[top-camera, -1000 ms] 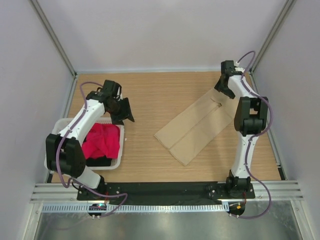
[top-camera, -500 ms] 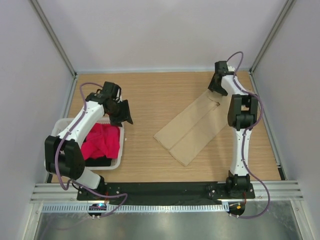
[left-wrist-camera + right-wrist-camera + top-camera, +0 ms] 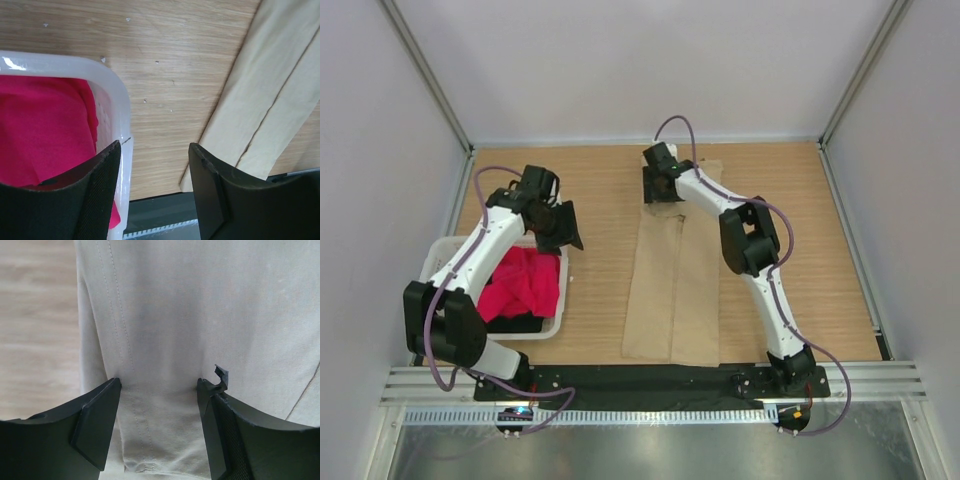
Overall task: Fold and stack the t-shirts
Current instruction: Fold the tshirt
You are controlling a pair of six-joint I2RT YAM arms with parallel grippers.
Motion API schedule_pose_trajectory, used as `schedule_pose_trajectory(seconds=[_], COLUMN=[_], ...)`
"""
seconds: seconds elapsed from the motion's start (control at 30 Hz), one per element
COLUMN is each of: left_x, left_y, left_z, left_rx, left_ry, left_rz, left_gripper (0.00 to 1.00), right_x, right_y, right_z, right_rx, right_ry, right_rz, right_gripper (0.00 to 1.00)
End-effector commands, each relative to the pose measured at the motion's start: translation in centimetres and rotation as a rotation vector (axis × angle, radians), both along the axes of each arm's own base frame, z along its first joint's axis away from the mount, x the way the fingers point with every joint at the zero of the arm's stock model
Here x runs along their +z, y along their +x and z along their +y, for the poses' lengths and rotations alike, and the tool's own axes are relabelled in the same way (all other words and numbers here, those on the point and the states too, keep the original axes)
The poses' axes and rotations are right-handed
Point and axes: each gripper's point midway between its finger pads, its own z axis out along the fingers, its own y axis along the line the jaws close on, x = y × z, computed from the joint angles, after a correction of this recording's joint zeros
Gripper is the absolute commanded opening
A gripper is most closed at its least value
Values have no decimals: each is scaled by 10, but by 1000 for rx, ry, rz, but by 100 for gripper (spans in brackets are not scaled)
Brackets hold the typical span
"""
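- Where the wooden counter [image 3: 600,200] meets the pale walls [image 3: 640,70], metal posts [image 3: 428,85] run up the far corners.
- A tan t-shirt [image 3: 672,290], folded into a long narrow strip, lies near the middle of the counter. It runs from the far side almost to the near edge.
- A white slotted basket [image 3: 563,295] sits at the near left. It holds a red-pink t-shirt [image 3: 525,285], with a black t-shirt [image 3: 515,322] at its near end.
- The left arm [image 3: 485,240] rises from its base, bends beside the basket and reaches toward the basket's far right corner.
- The right arm [image 3: 760,280] stretches from its base across to the left, bending at mid-length, and reaches the far end of the tan strip.
- The left end effector [image 3: 563,225] hangs above the basket's corner and the bare wood beside it. Its fingers are spread wide with nothing between them.
- The right end effector [image 3: 159,385] is over the far end of the tan t-shirt, its fingers well apart. A stitched hem lies flat across the gap and no cloth is pinched. Whether the tips press on the cloth cannot be told.
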Motion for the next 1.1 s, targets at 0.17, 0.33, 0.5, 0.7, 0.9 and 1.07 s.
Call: schedule_pose_trajectory(seconds=[0.17,0.33,0.5,0.7,0.9,1.07], left_x=[3,-10,-33,-57,-72,-86], left_y=[-23,-53,-85,-121,-146,-159], left_z=[-15,-44,-62,-76,-100,-114], left_rx=[-60,-145,-197,-221,-228,-241], left_ry=[-71,-108,-94,-109,-146,-125], left_rz=[13,70,132,203,245,255], left_gripper=[59,60,59,59,57,56], right_x=[11,88,128,101,65,43], right_y=[-11,-2,-65,-199,-320,-385], right_z=[-5,-17,-45,-72,-85,-99], right_rx=[49,26,25,38,-41,-76], right_ry=[-21,-9,4,124,320,406], right_rz=[67,-21,63,257,442,494], right_gripper=[74,77,78,72,63,59])
